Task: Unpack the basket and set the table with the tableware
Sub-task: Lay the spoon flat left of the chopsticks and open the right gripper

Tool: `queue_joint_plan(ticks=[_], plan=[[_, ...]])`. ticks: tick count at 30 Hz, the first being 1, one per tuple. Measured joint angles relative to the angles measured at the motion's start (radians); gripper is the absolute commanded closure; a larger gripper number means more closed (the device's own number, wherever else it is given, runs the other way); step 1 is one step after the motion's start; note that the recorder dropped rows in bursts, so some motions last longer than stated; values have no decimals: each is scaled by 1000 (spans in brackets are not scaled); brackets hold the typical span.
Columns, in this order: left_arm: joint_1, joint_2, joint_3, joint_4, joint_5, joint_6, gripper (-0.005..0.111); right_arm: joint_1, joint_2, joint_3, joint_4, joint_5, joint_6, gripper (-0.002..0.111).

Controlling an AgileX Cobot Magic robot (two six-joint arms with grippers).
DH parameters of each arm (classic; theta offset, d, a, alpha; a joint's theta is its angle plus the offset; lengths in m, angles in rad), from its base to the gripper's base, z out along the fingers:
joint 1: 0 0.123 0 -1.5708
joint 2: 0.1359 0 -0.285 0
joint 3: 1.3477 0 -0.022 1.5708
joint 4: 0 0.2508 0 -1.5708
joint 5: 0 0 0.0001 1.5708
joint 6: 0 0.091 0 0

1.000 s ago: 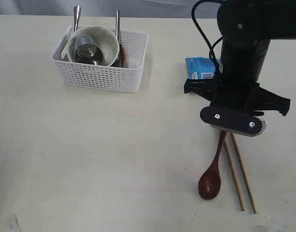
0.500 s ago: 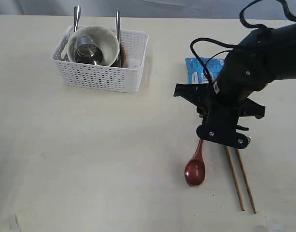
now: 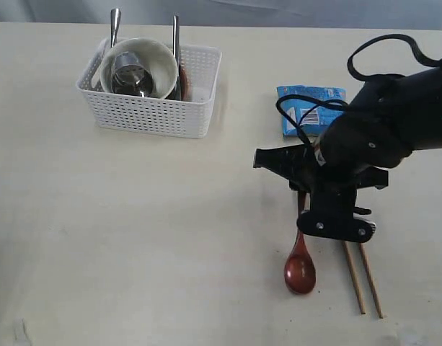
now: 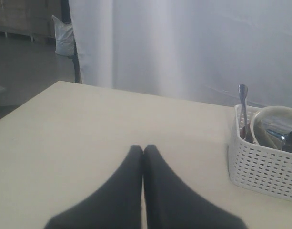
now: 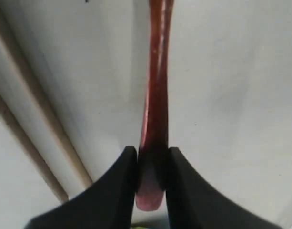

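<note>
My right gripper [image 5: 153, 150] is shut on the handle end of the dark red spoon [image 5: 155, 90]. In the exterior view the spoon [image 3: 300, 272] points toward the front edge of the table [image 3: 134, 223], its bowl at the surface. Two wooden chopsticks [image 3: 362, 277] lie just right of it. The white basket [image 3: 152, 115] at the back left holds the cream bowl [image 3: 161, 61], the steel cup [image 3: 130, 78], the reddish-brown plate [image 3: 184, 79] and two upright steel handles [image 3: 175, 32]. My left gripper [image 4: 144, 149] is shut and empty over bare table, well short of the basket [image 4: 260, 167].
A blue snack packet [image 3: 307, 101] lies behind my right arm [image 3: 379, 133], whose black cable loops above it. The chopsticks [image 5: 41, 119] run close alongside the spoon in the right wrist view. A white curtain hangs beyond the table's far edge.
My right arm has come down and swung left with the spoon in its jaws. The spoon's bowl has shifted a little left, away from the chopsticks. The left gripper has stayed still.
</note>
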Motion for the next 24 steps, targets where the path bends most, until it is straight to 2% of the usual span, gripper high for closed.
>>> queue_joint_plan(ticks=[5, 13, 24], plan=[[0, 0, 0, 0, 0, 0, 107, 0, 0, 5, -9, -6, 0, 109], [0, 0, 0, 0, 0, 0, 107, 0, 0, 71, -123, -88, 0, 109], [0, 0, 0, 0, 0, 0, 107, 0, 0, 76, -105, -130, 0, 108]])
